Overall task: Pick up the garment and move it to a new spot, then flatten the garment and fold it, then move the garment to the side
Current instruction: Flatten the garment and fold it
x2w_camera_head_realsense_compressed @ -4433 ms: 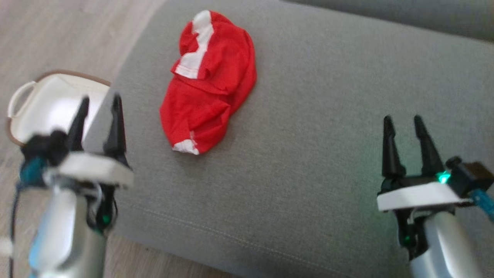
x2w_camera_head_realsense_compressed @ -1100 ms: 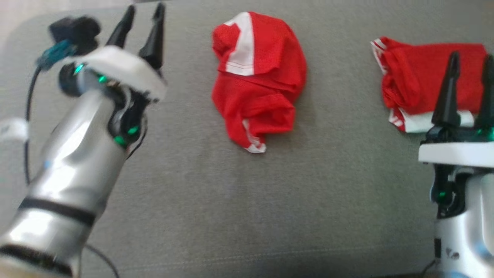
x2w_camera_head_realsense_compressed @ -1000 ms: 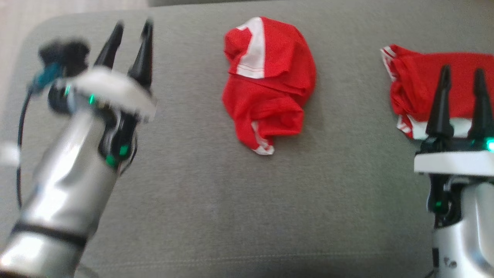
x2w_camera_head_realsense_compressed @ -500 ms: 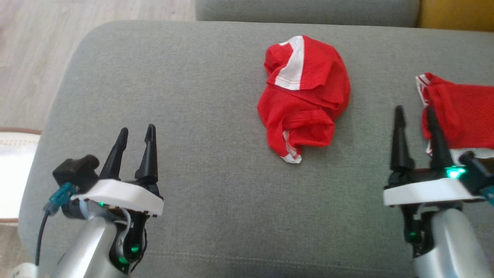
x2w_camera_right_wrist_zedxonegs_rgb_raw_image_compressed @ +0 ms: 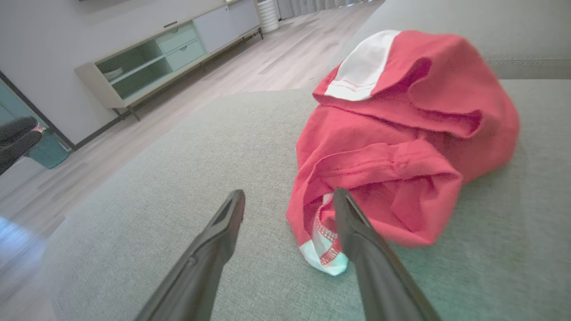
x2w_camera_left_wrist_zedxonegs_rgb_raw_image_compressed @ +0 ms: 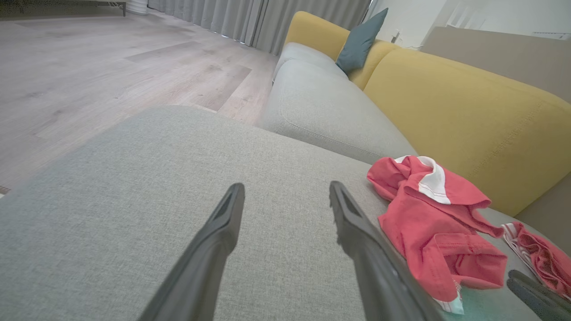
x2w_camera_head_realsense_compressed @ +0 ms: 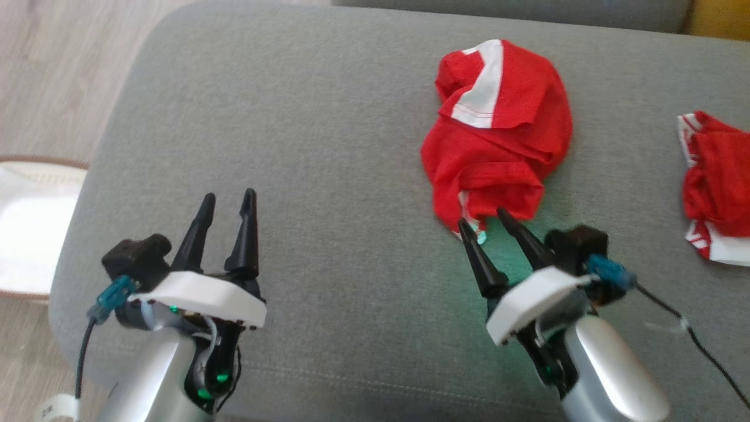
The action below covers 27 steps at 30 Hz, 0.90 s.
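Your right gripper sits at the near edge of the crumpled red garment, its fingers parted and gripping nothing. In the right wrist view one finger crosses the white-trimmed hem and the other lies over bare cushion. You cannot tell whether either tip touches the cloth.

The garment lies in a heap on the grey cushion, toward its far right in the head view, a white panel showing on its far side.

Your left gripper is over the cushion's near left, well apart from the garment, fingers likewise parted and empty.

A second garment, red with white trim, lies farther right on the same cushion, apart from the first. A white basket with a brown rim stands on the wood floor beside the cushion's left end. The left wrist view shows a yellow sofa behind the cushion.
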Tool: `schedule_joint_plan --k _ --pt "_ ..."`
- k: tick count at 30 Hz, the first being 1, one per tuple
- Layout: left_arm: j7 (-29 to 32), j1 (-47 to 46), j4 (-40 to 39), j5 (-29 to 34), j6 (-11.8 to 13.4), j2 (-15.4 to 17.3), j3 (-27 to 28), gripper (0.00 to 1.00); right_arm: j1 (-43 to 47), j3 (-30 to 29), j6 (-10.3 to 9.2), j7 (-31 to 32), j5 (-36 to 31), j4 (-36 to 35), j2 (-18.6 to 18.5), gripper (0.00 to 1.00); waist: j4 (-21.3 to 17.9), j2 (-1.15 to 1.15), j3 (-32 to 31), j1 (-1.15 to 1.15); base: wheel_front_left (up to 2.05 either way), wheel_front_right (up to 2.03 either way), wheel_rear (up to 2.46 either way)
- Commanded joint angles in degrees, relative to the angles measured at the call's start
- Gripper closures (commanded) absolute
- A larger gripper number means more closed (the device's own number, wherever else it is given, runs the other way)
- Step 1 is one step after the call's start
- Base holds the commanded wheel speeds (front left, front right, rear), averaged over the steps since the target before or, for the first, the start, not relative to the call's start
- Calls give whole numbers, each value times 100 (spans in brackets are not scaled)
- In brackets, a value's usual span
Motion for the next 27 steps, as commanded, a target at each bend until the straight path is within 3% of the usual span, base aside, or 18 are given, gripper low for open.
schedule_joint_plan --k 1,12,21,22,23,27 --pt "-44 -332 -127 80 -41 40 182 0 -398 179 37 32 24 -34 4 0 125 0 90 0 0 0 0" --pt "-44 -414 35 184 -180 -163 267 0 -1131 126 37 198 -166 1153 4 0 545 0 337 0 0 0 0" --pt "-45 -418 129 306 -296 -336 355 0 -1505 125 37 161 -126 1729 4 0 693 0 472 0 0 0 0" --pt "-45 -415 138 318 -305 -354 372 0 -1530 160 37 141 -146 1768 4 91 693 0 476 0 0 0 0" --pt "-45 -405 149 326 -312 -369 396 0 -1544 219 37 113 -149 1789 4 100 683 0 473 0 0 0 0" --pt "-45 -342 220 377 -348 -384 454 0 -1591 498 37 -162 14 1717 4 100 580 0 406 0 0 0 0"
